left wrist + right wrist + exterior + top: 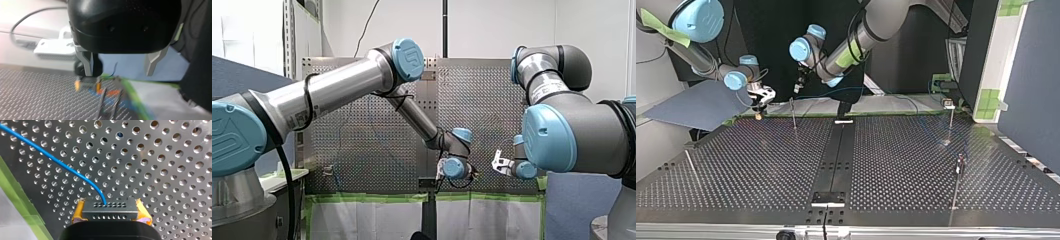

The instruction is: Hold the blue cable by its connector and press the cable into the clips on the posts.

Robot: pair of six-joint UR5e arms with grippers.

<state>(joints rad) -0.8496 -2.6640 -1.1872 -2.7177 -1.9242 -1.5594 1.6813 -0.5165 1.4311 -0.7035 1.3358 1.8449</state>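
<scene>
Connector [110, 207] clamped in my right gripper's [110, 213] yellow pads, blue cable [62, 166] trailing across the table [162, 170]; left gripper [120, 71] open, empty. I'd keep cable taut, press it squarely onto nearest post [793, 114]

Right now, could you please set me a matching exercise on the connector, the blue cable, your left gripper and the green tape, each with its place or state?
Things:
1. connector
2. blue cable
3. left gripper
4. green tape

Places and states:
A. jaws apart, nothing between them
B. along the edge of the table
C. clamped between the yellow pads of the right gripper
D. leads out of the connector and over the table's holes

Pairs: 1-C, 2-D, 3-A, 4-B.
</scene>
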